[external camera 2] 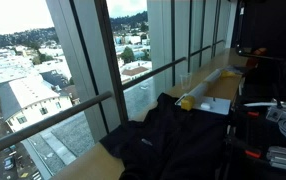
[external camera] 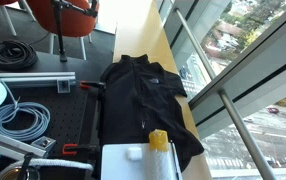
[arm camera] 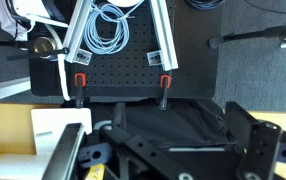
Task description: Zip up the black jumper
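Note:
The black jumper [external camera: 143,95] lies flat on the wooden ledge [external camera: 133,30] by the windows, collar towards the far end. It also shows in an exterior view [external camera 2: 168,140] as a dark heap. In the wrist view my gripper [arm camera: 178,120] is open and empty, hovering above the jumper [arm camera: 148,118], with its two black fingers on either side of the fabric. I can make out the zip but not whether it is done up. My gripper does not show clearly in either exterior view.
A yellow object [external camera: 158,140] and a white sheet [external camera: 131,160] lie at the jumper's near end. A black perforated board [arm camera: 118,75] with red clamps [arm camera: 80,80] borders the ledge. Coiled pale cables [arm camera: 108,28] and black cables [external camera: 11,55] lie beyond. A bubble-wrapped roll [external camera 2: 218,78] lies by the glass.

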`<control>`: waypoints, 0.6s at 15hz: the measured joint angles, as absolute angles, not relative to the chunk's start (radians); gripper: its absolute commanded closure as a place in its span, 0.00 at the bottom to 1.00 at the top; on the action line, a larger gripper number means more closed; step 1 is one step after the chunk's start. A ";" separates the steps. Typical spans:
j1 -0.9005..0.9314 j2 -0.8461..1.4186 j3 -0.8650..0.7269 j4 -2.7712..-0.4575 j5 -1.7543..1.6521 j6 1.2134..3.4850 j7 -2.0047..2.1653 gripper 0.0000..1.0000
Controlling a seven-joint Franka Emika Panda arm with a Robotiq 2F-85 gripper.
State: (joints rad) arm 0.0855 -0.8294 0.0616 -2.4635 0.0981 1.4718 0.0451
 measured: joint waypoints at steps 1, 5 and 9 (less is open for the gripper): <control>0.086 -0.829 0.062 -2.462 0.098 1.472 0.045 0.00; 0.077 -0.827 0.061 -2.492 0.083 1.536 0.035 0.00; 0.060 -0.794 0.057 -2.593 0.054 1.812 0.003 0.00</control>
State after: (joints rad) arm 0.0599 -0.7939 0.0571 -2.5927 0.0544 1.8120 0.0027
